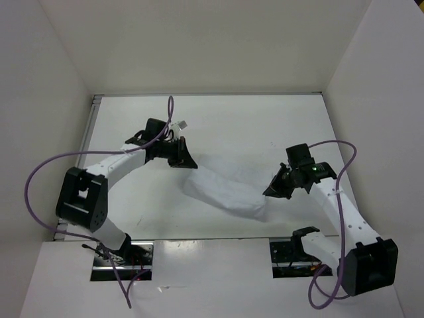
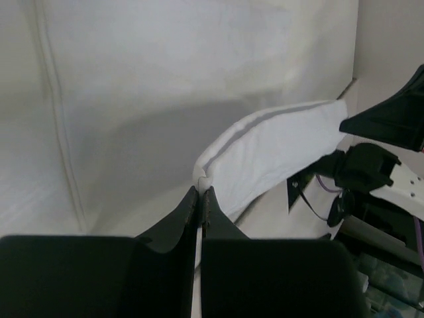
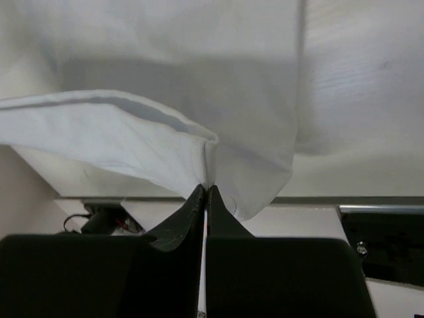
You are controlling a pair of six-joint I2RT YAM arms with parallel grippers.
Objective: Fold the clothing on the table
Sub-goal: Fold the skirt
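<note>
Above the middle of the table (image 1: pixel 232 126), the clothing (image 1: pixel 225 189) is strung as a narrow, wrinkled white band between the two grippers, sagging toward its right end. At the clothing's left end, the left gripper (image 1: pixel 188 161) has its fingers pressed together on a hemmed corner. The left wrist view shows the black fingertips (image 2: pixel 182 215) meeting with a sliver of fabric caught between them. From there the band runs off toward the other arm. At the clothing's right end, the right gripper (image 1: pixel 270 192) pinches in the same way. Its wrist view shows both fingers (image 3: pixel 189 212) closed on a fold, with cloth spreading away on one side and a loose flap dropping on the other. A grey shadow (image 2: pixel 152 126) lies on the table beneath the clothing in both wrist views, so most of the band is off the surface. Whether the lowest flap touches the table I cannot tell. Well to the left of the clothing, a thin metal rail (image 1: pixel 93 146) runs along the table's edge. Purple cables (image 1: pixel 40 172) loop from both arms, one on each side of the clothing. Plain white walls (image 1: pixel 199 46) stand beyond it.
</note>
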